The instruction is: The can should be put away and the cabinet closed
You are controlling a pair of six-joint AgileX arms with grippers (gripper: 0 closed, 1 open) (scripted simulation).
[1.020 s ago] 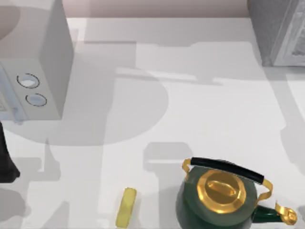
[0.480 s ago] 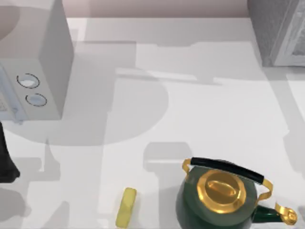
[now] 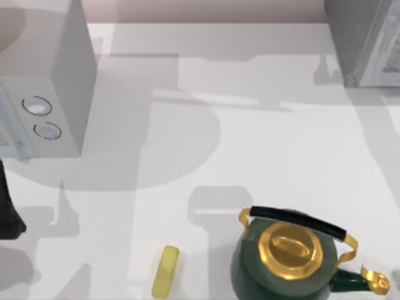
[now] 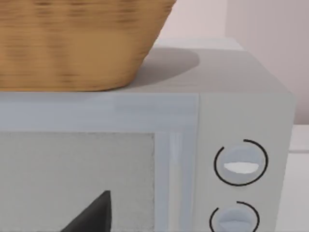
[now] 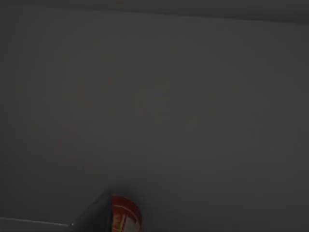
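Observation:
The right wrist view is dark, but the can [image 5: 126, 213] still shows in it as a small red cylinder with a yellow-and-white label, close against a grey wall. A dark part of my right gripper [image 5: 99, 212] lies right beside the can. The grey cabinet [image 3: 365, 39] stands at the table's far right corner. My left arm [image 3: 7, 212] is parked at the left edge, and my left gripper [image 4: 94, 216] faces the microwave's door.
A white microwave [image 3: 47, 94] with two round knobs stands at the far left, with a wicker basket [image 4: 77, 43] on top. A green kettle [image 3: 290, 259] with gold lid and black handle sits front right. A pale yellow block [image 3: 165, 270] lies beside it.
A small shadow has appeared on the table beside the cabinet at the far right. Kettle, yellow block, microwave and left arm have not moved.

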